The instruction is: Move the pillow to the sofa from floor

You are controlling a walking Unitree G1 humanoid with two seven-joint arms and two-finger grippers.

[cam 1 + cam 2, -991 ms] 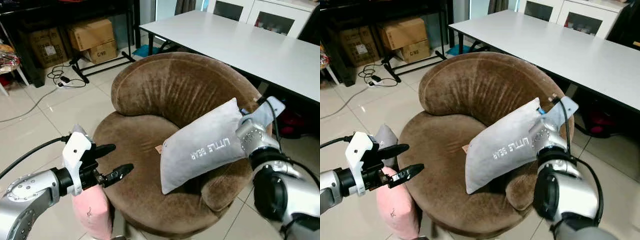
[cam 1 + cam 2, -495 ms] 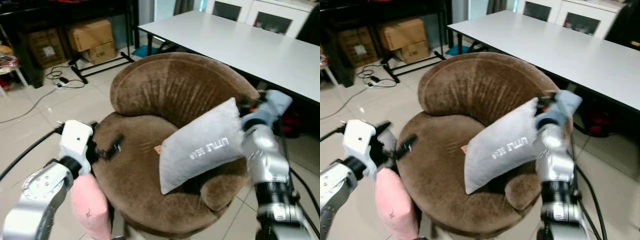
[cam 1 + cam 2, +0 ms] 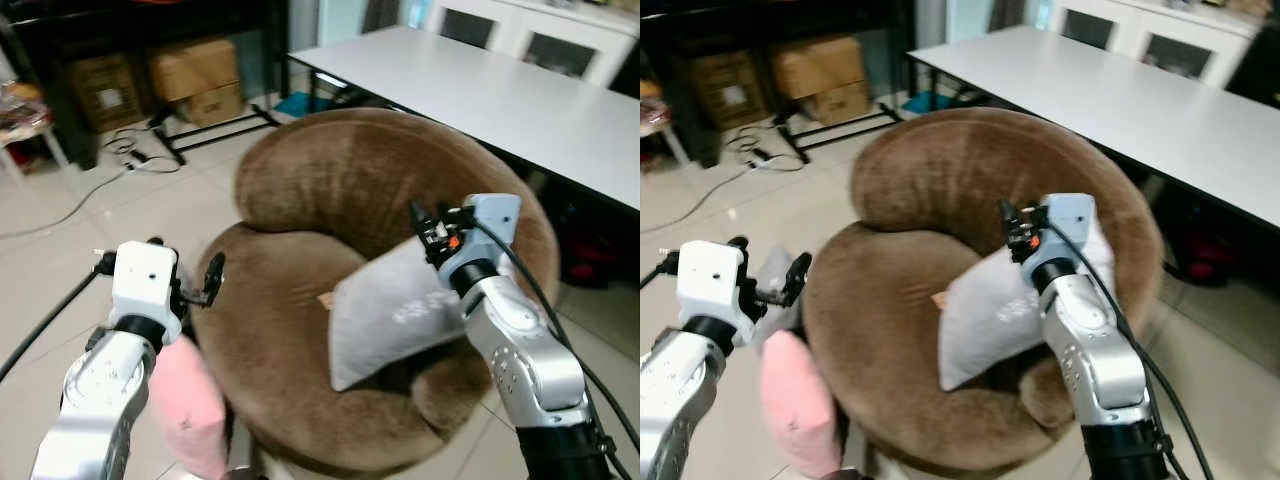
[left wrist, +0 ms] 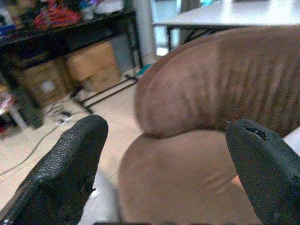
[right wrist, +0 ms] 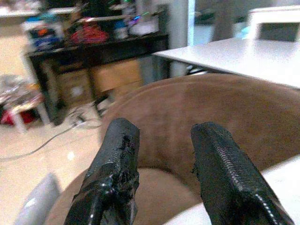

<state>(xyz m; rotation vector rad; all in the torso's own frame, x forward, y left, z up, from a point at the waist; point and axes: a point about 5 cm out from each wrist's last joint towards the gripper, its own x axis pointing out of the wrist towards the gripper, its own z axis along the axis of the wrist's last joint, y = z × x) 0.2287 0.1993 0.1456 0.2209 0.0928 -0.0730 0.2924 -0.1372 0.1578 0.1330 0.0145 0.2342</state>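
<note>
Grey rectangular pillow [image 3: 390, 315] leans on the round brown velvet sofa [image 3: 330, 190]; both grippers, left [image 4: 164, 154] and right [image 5: 164, 164], hover over it, fingers apart.

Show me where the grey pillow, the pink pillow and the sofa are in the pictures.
grey pillow [image 3: 385, 320], left eye view, middle of its front face.
pink pillow [image 3: 190, 405], left eye view, middle of its upper side.
sofa [image 3: 340, 175], left eye view, its backrest.

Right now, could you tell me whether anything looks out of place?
Yes: a pink pillow stands on the floor against the brown sofa, while the grey pillow already leans on the seat.
</note>
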